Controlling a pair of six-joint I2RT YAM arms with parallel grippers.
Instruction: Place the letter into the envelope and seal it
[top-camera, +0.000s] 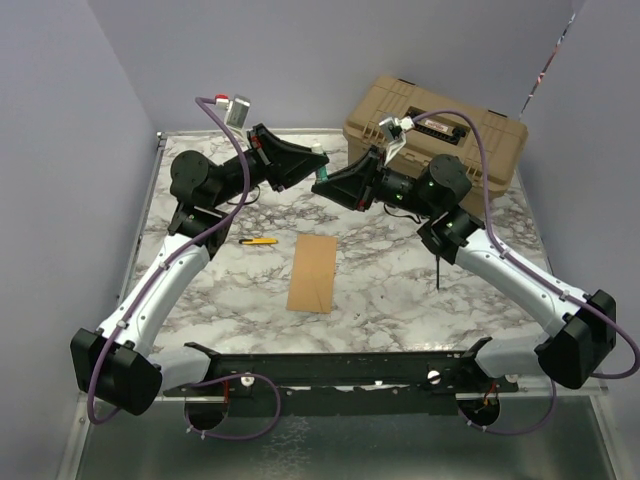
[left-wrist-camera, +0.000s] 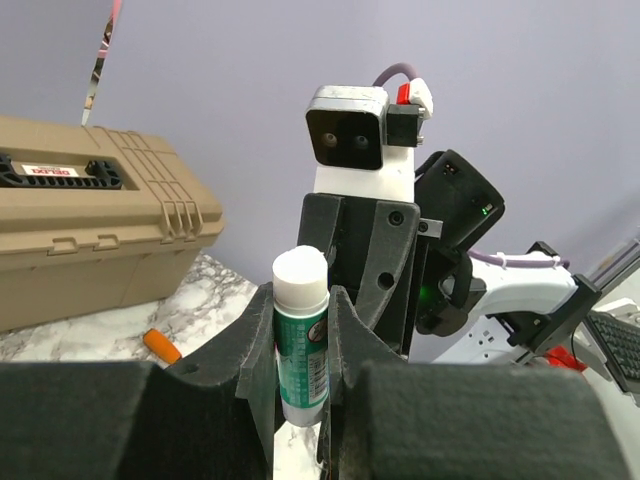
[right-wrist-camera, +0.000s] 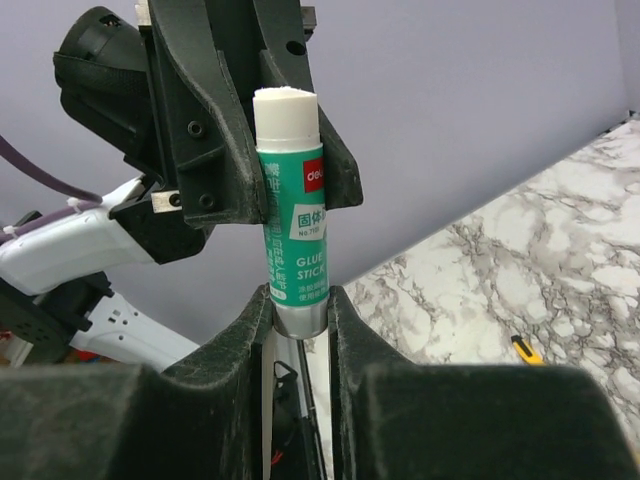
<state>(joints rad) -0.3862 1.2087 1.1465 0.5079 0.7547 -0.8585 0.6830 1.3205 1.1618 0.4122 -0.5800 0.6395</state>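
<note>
The kraft-brown envelope (top-camera: 314, 272) lies flat on the marble table (top-camera: 400, 290), below and in front of both raised grippers. The letter is hidden or out of view. A green glue stick (left-wrist-camera: 301, 350) with a white top (right-wrist-camera: 285, 110) stands about upright in the air between the arms. My left gripper (left-wrist-camera: 300, 305) is shut on its green body. My right gripper (right-wrist-camera: 300, 310) meets it from the opposite side, with its fingers closed against the silver base (right-wrist-camera: 300, 322). In the top view the two grippers (top-camera: 303, 160) (top-camera: 332, 185) meet near the table's far edge.
A tan tool case (top-camera: 440, 135) stands at the back right, close behind the right arm. A yellow utility knife (top-camera: 258, 241) lies left of the envelope. Purple walls close in the table's left and rear sides.
</note>
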